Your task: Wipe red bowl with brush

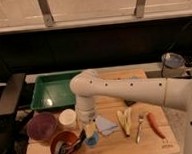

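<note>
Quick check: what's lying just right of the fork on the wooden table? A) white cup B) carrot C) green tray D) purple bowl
B: the carrot lies just right of the fork. The gripper is further left, by the red bowl.

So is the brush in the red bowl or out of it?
In: the brush lies with its dark head inside the red bowl, handle slanting over the rim toward the gripper just beside it.

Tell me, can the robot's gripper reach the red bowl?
Probably yes. The gripper hangs just to the right of the red bowl, with nothing between them. The white cup sits behind the bowl, out of the way.
</note>
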`<move>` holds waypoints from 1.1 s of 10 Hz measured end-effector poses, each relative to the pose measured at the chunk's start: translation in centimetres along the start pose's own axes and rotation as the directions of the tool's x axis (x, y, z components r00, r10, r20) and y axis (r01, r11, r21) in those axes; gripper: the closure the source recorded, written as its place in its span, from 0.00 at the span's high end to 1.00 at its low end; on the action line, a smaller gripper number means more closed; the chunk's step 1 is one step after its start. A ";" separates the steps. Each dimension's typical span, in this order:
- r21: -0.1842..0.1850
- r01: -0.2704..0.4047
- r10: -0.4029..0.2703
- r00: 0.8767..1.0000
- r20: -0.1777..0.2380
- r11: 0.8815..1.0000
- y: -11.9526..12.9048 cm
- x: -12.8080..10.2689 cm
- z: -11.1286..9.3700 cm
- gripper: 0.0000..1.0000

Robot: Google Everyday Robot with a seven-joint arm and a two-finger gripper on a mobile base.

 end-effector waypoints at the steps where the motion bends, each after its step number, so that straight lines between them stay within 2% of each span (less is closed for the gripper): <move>1: 0.005 -0.013 0.013 1.000 -0.004 1.000 0.4 0.7 -0.5 0.00; 3: 0.024 -0.024 0.025 1.000 -0.016 0.999 -0.2 1.7 -2.1 0.00; 5: 0.033 0.001 0.000 1.000 -0.032 0.999 -1.9 1.0 -3.1 0.00; 8: 0.022 0.069 -0.068 0.997 -0.030 0.997 -3.4 -1.5 -2.4 0.00; 9: 0.014 0.081 -0.081 0.996 -0.029 0.997 -2.8 -1.9 -2.0 0.00; 11: 0.023 0.078 -0.078 0.997 -0.014 0.997 -1.4 -2.0 -1.6 0.00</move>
